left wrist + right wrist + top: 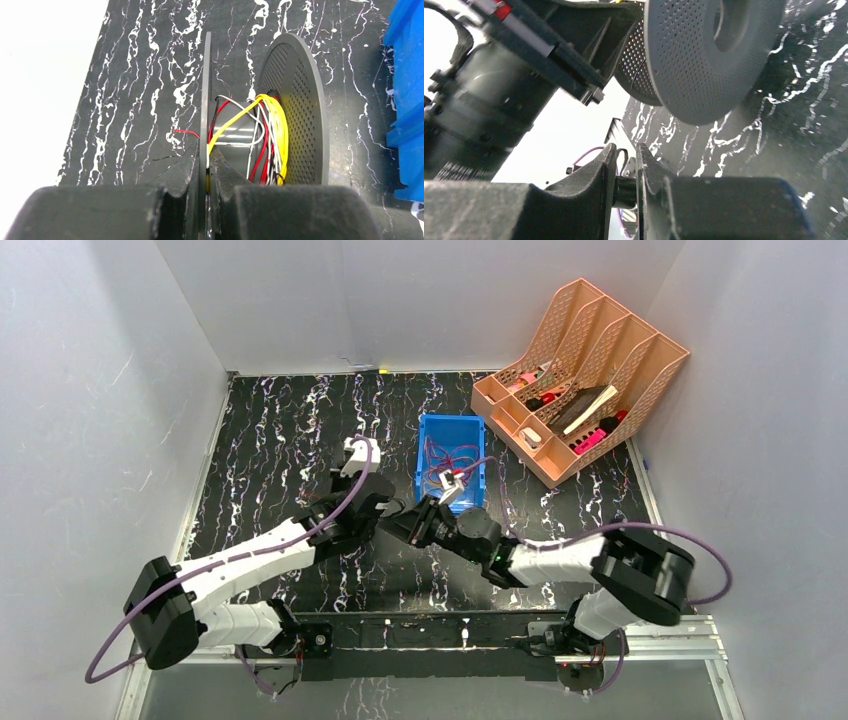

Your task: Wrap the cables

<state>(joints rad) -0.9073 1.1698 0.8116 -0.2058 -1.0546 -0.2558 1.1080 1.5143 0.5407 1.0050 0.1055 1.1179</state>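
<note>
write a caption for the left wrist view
Left gripper clamps a spool flange; yellow, red and white cables wound on its hub.

Overhead view evenly lit, sharp; wrist views overexposed white at left; right tool close, blurred

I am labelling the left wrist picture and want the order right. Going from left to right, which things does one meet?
Loose red wire end → thin spool flange → wound cables → perforated spool flange → blue bin.
</note>
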